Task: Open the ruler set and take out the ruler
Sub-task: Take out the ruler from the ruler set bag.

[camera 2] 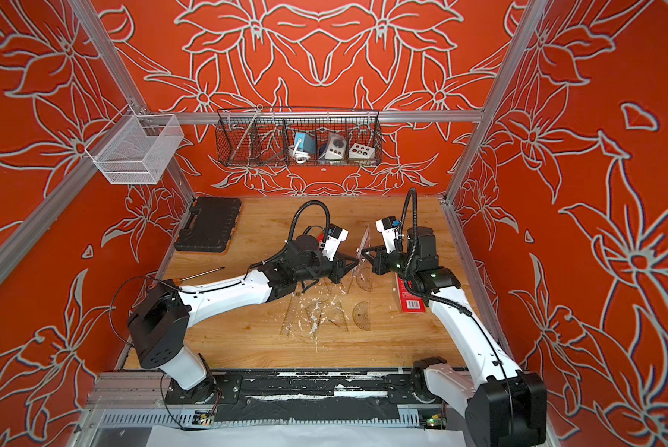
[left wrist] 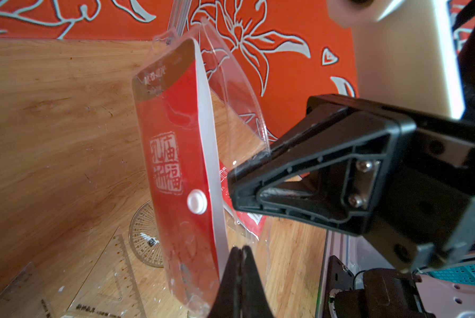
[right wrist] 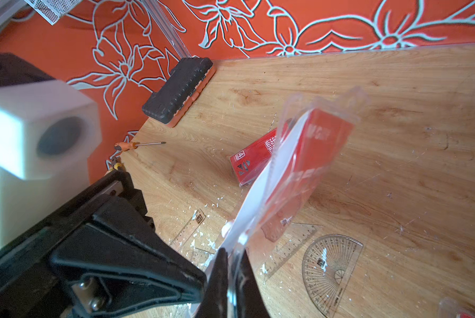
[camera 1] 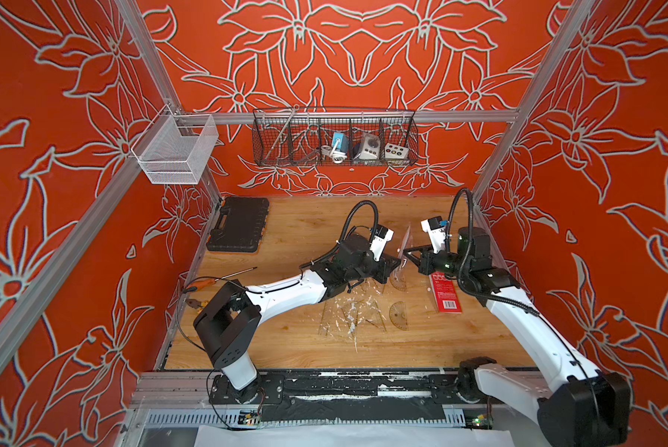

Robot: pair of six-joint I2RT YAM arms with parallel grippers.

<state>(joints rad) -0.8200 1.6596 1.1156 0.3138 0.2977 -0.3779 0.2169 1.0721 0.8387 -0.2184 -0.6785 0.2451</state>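
Set: ruler set (left wrist: 175, 165), clear pouch w/ red card inside. Held up in the air between both arms, off the table (camera 1: 286, 344), standing on edge. Sits mid-right over the bench in both top views.
L gripper (left wrist: 239, 267): jaws closed, pinching one edge of the pouch on the red-card side.
R gripper (right wrist: 232, 271): jaws closed too, nipping the clear layer opposite. The two grippers' tips nearly meet.
Pouch mouth: clear layer bows away from the card, so partly agape. White snap (left wrist: 196, 201) shows on the red face; can't tell if it's popped.
Ruler: none seen coming out. Contents behind the card are hidden.
Bench: loose protractor (right wrist: 331, 272), clear ruler (right wrist: 188, 228) and second red pack (camera 1: 446, 296) lie below. Which set they belong to, can't say.
Progress (my guess): opening underway, approx. halfway. Left to do: spread the mouth fully, then free one gripper to draw the ruler out.
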